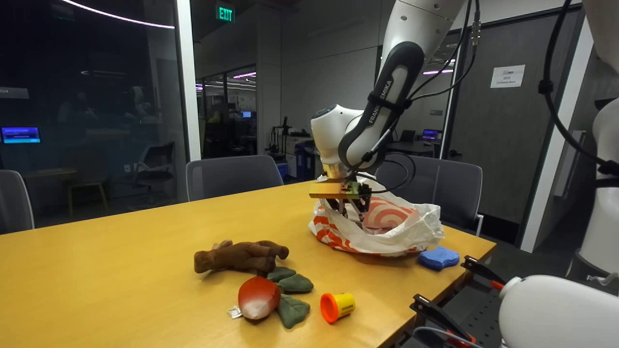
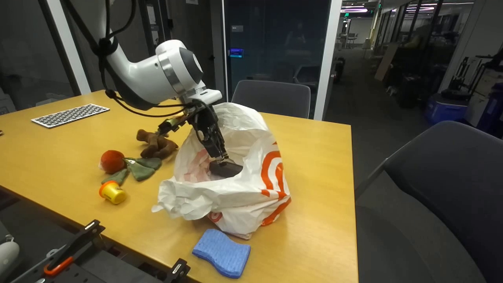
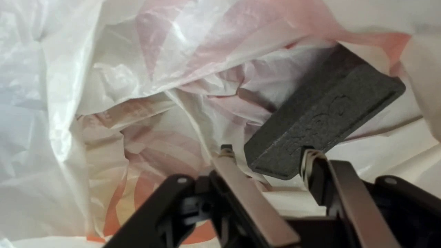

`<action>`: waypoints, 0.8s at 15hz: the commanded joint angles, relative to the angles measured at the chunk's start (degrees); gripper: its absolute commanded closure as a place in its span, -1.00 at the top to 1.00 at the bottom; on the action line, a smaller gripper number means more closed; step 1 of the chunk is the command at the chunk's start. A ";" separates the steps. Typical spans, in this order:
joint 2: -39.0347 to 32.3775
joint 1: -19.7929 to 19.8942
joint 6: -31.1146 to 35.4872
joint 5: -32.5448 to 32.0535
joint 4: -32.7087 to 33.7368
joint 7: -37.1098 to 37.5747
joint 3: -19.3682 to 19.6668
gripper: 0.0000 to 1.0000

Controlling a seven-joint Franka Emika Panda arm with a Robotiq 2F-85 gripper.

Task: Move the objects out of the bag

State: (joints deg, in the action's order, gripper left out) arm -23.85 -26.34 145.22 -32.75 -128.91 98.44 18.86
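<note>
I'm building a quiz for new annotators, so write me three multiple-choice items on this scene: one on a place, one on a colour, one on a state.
1. Where is the dark block?
A) On a chair
B) Inside the bag
C) Beside the keyboard

2. What colour is the sponge?
A) Green
B) Yellow
C) Blue

3. What state is the gripper in?
A) Open
B) Shut on the sponge
C) Shut, with its tips together

Right letters:
1. B: the wrist view shows the bag's crumpled plastic all around the block.
2. C: it looks blue in both exterior views.
3. A: in the wrist view the two fingers stand well apart, with a gap between their tips.
</note>
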 commanded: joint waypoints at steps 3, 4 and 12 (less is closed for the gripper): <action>4.44 8.51 -2.68 -3.28 -1.66 -16.56 -8.24 0.98; 3.94 9.26 -2.50 -4.47 -1.60 -18.96 -8.62 1.00; -0.31 13.86 0.53 0.56 0.03 -20.95 -10.45 1.00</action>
State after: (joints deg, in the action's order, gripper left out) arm -22.97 -13.56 143.41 -34.98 -130.09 73.25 9.06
